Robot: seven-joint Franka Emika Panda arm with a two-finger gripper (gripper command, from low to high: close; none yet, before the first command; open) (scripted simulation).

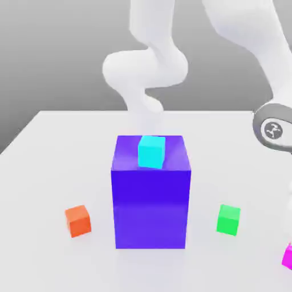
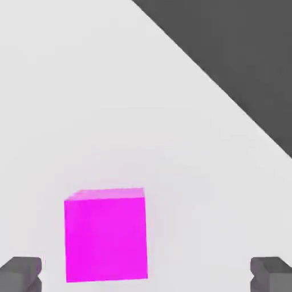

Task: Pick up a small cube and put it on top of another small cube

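Between the spread fingertips of the claw, nearer one finger than the other, the pink cube sits on the table, untouched. Nothing is pinched; the jaws are held wide, presumably so the cube can be straddled once better centred.

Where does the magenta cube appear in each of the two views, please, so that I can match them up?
Exterior view: the magenta cube sits at the lower right edge, cut off by the frame, right of the green cube.
Hand view: it lies between the open pincer's fingertips, nearer one of them.
Shared landmark: the white table under the cube.
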